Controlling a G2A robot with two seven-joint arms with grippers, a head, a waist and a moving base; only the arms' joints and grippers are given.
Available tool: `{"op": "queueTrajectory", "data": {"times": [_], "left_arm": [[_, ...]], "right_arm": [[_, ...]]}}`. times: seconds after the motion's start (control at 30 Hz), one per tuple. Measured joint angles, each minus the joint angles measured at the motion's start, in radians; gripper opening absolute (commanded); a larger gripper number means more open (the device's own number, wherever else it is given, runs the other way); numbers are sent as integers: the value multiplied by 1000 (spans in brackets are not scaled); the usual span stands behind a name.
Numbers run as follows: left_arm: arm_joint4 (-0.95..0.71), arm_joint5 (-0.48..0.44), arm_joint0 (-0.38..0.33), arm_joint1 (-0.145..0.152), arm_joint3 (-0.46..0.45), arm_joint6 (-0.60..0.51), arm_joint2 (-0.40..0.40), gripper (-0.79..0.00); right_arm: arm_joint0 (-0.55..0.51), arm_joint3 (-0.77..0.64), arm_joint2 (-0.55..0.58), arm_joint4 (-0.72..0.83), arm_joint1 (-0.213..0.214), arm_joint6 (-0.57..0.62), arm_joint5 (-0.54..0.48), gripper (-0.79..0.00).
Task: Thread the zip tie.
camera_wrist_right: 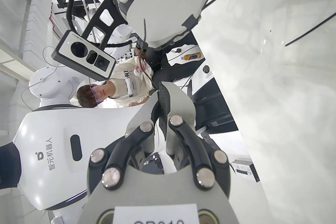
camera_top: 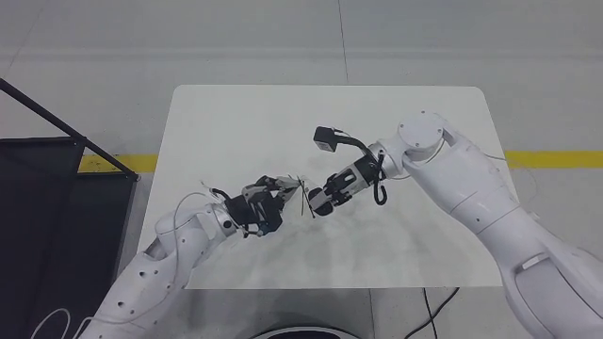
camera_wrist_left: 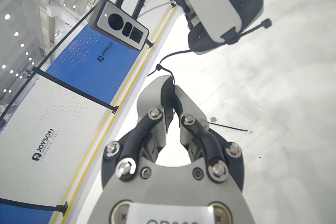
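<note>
Centrally over the table (camera_top: 424, 122), left gripper (camera_wrist_left: 172, 84) and right gripper (camera_wrist_right: 160, 93) each clamp the zip tie (camera_wrist_left: 159, 68). Its strap runs gripper to gripper, with the locking head just beyond the left fingertips.

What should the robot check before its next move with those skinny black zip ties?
1. Left gripper pinching a thin black plastic zip tie just below its small square head: ok.
2. Right gripper pinching a second black zip tie: ok.
3. Second tie's strap reaching the first tie's head: ok; a short end pokes out beyond it.
4. Pulled fully through and locked: cannot tell.
5. Grippers apart, not bumping: ok.
6. Spare black zip tie lying on the white table, away from both grippers: ok.
</note>
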Motion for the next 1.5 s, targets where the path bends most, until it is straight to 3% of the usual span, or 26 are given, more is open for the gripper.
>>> {"op": "queueTrajectory", "data": {"times": [1.27, 1.3, 1.33, 1.37, 1.5], "left_arm": [[23, 27, 14, 3, -15, 27, 1, -785], [16, 27, 14, 2, -14, 24, 0, -785], [4, 27, 14, 2, -13, 20, -2, -785], [-5, 26, 14, 1, -12, 17, -3, -785], [-47, 6, 11, 0, -5, 19, -11, -785]], "right_arm": [[57, 62, -71, 36, -26, 0, 59, -785], [58, 64, -72, 38, -26, 0, 57, -739], [58, 67, -72, 41, -26, 0, 53, -566], [57, 69, -71, 43, -26, 0, 49, -489], [54, 72, -68, 45, -22, 0, 25, -416]]}}
